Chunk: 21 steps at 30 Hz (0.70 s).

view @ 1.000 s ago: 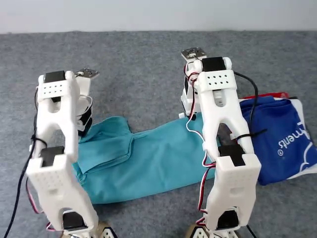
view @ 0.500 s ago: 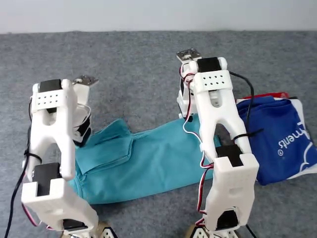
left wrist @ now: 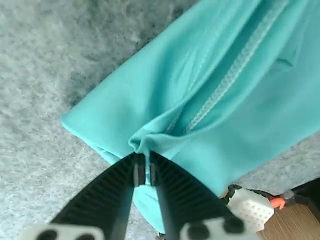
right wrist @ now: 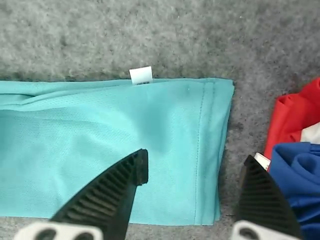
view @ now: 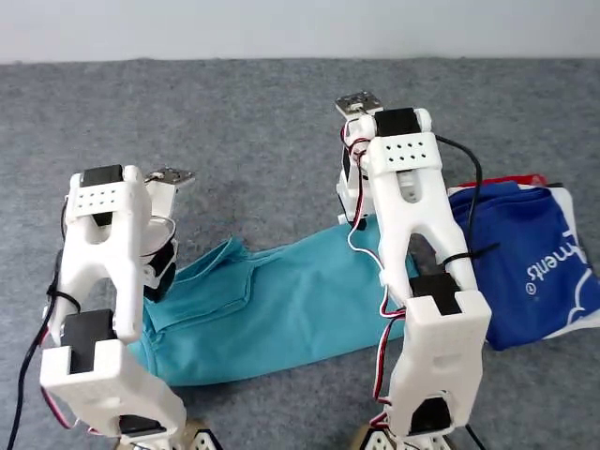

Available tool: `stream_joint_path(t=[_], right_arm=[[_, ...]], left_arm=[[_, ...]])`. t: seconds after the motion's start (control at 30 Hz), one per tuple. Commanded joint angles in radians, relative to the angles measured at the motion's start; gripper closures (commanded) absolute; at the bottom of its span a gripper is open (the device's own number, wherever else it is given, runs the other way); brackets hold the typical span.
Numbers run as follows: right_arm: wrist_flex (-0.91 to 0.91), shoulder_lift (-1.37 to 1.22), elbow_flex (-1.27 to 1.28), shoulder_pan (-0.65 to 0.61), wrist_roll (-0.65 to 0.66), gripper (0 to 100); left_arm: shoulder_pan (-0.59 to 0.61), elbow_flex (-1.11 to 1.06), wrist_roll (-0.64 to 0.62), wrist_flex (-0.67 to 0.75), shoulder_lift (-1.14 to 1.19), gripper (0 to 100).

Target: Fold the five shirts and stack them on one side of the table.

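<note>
Our left gripper (left wrist: pixel 142 167), pinching a pleat of the teal fabric shirt (view: pixel 281 309), has dragged that end back toward its own base. Our right gripper (right wrist: pixel 196 167) hangs wide over the hem beneath it. We judge this shirt's fold well under way.

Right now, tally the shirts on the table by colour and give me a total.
teal shirt: 1
blue shirt: 1
red shirt, only an edge showing beside the blue one: 1
Total: 3 that can be told apart; the pile may hide more.
</note>
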<state>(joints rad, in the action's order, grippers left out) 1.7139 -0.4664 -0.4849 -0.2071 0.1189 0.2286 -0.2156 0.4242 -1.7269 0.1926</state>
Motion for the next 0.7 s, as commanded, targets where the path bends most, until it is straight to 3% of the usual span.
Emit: stream_joint_path(t=[0.0, 0.33, 0.67], right_arm=[[0.012, 0.073, -0.040, -0.008, 0.009, 70.3], [0.008, 0.073, -0.040, -0.008, 0.009, 70.3], [0.001, 0.073, -0.040, -0.022, 0.009, 70.3]], left_arm=[[0.006, -0.001, 0.015, 0.000, -0.054, 99], [0.190, -0.082, 0.157, -0.026, -0.054, 98], [0.204, -0.128, 0.204, -0.025, -0.055, 98]])
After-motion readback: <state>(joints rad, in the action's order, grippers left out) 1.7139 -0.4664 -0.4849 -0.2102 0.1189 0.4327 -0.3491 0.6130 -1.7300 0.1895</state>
